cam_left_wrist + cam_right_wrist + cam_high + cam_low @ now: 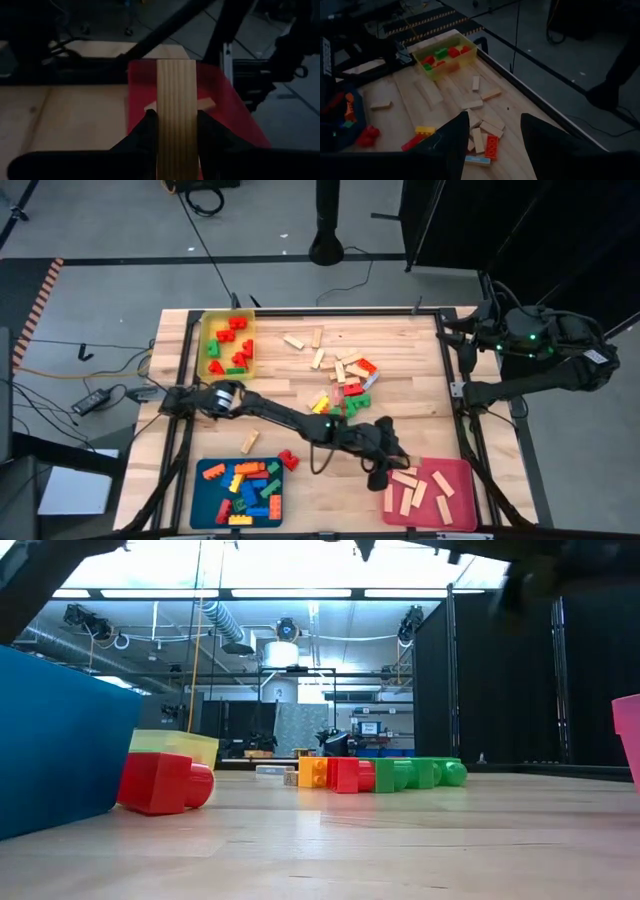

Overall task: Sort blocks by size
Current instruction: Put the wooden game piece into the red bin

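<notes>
My left gripper (388,470) reaches across the table to the pink tray (455,505) at the near right and is shut on a pale wooden bar (176,95). Several more wooden bars (418,492) lie flat in that tray. Loose studded bricks and wooden bars (345,385) lie in a pile at the table's middle; the low view shows some of them in a row (385,775). My right gripper (492,137) is open and empty, held above the table's far right corner (460,335). My left gripper pinches the wooden bar by its two long sides (162,127) between its two fingers (146,127). The bar lies along the fingers and sticks out well past their tips. It hangs over the pink tray (230,115), above another bar lying there.
A yellow tray (205,350) with red and green bricks stands at the far left. A blue tray (200,505) with mixed bricks stands at the near left. A single wooden bar (249,442) and a red brick (288,460) lie between the trays. Black frame rails edge the table.
</notes>
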Robot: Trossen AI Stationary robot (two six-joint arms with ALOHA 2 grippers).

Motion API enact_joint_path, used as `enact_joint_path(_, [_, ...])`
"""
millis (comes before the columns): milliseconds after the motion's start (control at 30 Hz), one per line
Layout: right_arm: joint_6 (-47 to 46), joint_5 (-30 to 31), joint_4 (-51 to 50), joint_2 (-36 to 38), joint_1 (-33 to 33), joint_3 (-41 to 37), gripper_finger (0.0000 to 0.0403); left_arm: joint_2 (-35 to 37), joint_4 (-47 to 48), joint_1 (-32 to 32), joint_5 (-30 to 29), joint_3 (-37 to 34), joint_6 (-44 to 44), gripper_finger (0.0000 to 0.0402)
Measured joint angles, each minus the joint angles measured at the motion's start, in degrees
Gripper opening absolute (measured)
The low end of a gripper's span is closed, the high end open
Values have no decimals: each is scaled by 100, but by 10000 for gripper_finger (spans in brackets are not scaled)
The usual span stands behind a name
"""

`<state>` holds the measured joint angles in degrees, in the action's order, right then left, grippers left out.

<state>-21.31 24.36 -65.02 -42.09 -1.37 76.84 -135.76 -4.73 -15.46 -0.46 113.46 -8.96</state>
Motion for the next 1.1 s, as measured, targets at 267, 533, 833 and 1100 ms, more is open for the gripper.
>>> enact_joint_path(267, [-125, -158, -55, -2, 0, 0, 192, -563, 727, -42, 423, 861, 153, 131])
enact_joint_path(533, [-163, -201, -67, -2, 7, 0, 192, -543, 1627, -46, 665, 1480, 356, 283])
enact_joint_path(833, [-114, -344, -153, 6, 9, 0, 192, 528, 3400, 546, -997, 1750, -7, 277])
enact_joint_path(1100, [24, -350, -819, 15, 11, -2, 192, 1665, 5165, 1930, -2189, 1259, 53, 261])
